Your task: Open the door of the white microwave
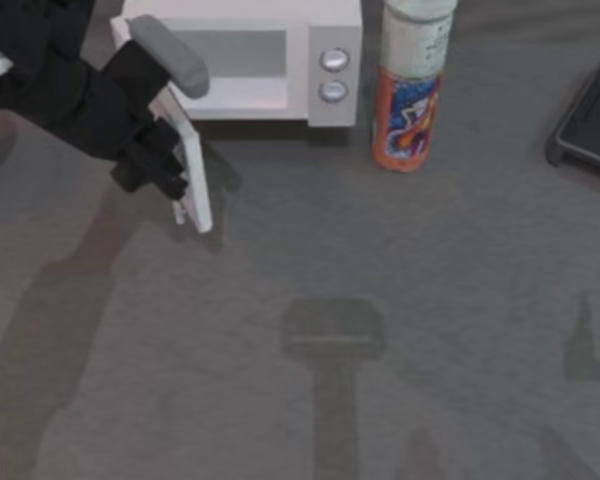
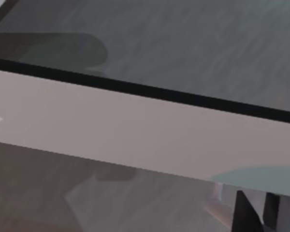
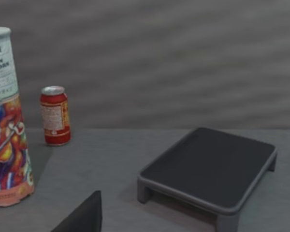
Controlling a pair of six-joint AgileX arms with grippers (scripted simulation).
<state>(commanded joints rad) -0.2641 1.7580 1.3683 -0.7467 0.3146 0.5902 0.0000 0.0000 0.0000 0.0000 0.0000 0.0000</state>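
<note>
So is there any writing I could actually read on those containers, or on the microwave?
"CORN": part of a larger word on the tall orange-labelled bottle; the lines around it are cut off or too blurred to read.
Red can: print too small to read.
White microwave: no text visible.

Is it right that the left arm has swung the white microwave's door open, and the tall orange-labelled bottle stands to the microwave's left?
Not quite. The top view shows the tall orange-labelled bottle standing to the right of the white microwave, beside its knobs. The left gripper is indeed at the open door.
</note>
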